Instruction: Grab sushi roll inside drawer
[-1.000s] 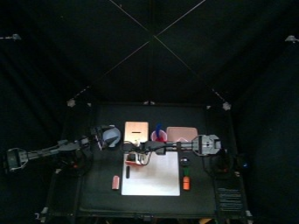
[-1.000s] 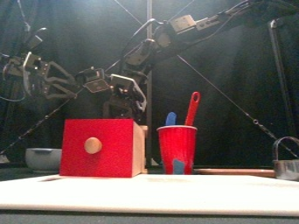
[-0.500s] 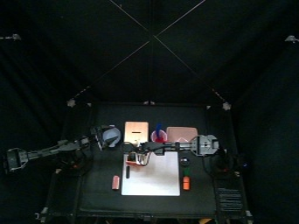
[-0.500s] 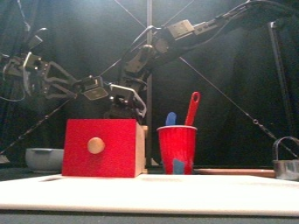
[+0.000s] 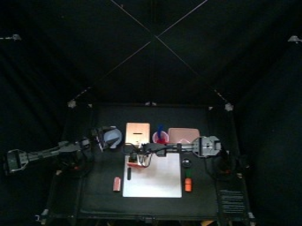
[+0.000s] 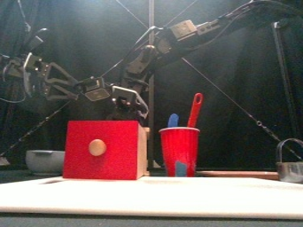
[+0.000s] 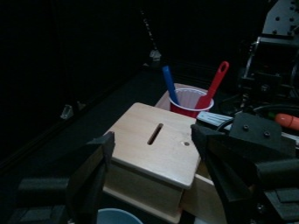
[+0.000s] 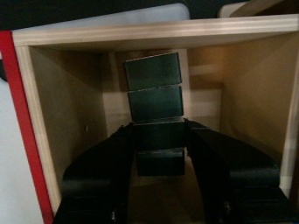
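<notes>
Reaching into the open pale-wood drawer with its red front, I hold my right gripper with jaws closed on dark sushi roll pieces.

Drawer pale bare wood inside, matt; cup glossy red plastic.

The black tabletop carries a white sheet toward its front edge. Behind the sheet stand a red-fronted wooden box and, just beside it, a red cup holding utensils. A pale bowl sits near the left edge and a metal pot near the right edge.
</notes>
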Controlling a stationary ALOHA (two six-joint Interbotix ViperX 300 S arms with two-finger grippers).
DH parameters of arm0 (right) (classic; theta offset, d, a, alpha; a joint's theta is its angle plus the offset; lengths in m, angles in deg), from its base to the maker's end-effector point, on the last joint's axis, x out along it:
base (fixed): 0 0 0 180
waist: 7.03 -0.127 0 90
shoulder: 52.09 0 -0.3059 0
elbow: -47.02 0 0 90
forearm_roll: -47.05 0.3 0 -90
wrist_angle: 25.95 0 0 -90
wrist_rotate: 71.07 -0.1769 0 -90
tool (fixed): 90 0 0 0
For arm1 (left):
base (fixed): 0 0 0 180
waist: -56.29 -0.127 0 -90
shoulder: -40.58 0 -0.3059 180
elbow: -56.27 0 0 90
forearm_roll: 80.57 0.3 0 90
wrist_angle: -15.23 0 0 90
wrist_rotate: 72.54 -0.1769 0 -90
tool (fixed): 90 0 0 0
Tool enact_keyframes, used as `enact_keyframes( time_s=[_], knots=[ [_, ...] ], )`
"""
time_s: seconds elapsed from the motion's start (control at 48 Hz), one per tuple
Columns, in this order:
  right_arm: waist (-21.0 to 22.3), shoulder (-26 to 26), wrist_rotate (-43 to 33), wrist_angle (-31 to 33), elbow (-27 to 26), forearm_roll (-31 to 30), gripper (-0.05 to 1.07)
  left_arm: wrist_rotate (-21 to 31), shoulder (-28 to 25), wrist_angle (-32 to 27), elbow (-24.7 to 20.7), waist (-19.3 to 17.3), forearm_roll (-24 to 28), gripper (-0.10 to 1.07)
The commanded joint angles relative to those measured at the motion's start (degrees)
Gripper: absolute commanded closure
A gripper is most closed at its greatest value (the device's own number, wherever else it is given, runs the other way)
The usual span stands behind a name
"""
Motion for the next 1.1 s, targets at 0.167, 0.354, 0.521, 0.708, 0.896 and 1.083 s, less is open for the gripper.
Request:
enact_keyframes(
  time_s=[0.167,0.354,0.521,0.708,0.896,1.083],
  knots=[
    [0.18,-4.57,-0.09,0.53,-1.67,-1.32,0.43,-0.09,-0.09,0.26,-1.05,-0.09,-0.09,-0.03],
    [0.18,-7.12,-0.18,0.88,-1.93,-1.67,0.43,-0.09,-0.09,0.26,-1.14,-0.18,-0.09,-0.03],
    [0.18,-9.40,-0.26,3.16,-1.93,-2.99,0.43,-0.09,-0.09,0.18,-1.23,-0.18,-0.09,-0.03],
    [0.26,-12.57,-0.88,5.10,-2.02,-4.22,0.43,-0.09,-0.09,0.26,-1.58,-0.18,-0.09,-0.03],
    [0.00,-17.23,-2.29,6.42,-0.53,-3.87,0.43,-0.09,-0.09,0.26,-1.93,-0.18,-0.09,-0.03],
    [-1.41,-22.15,-10.72,7.91,3.69,-4.83,0.43,-0.09,-0.09,0.26,-2.29,-0.18,-0.09,-0.03]
  ],
)
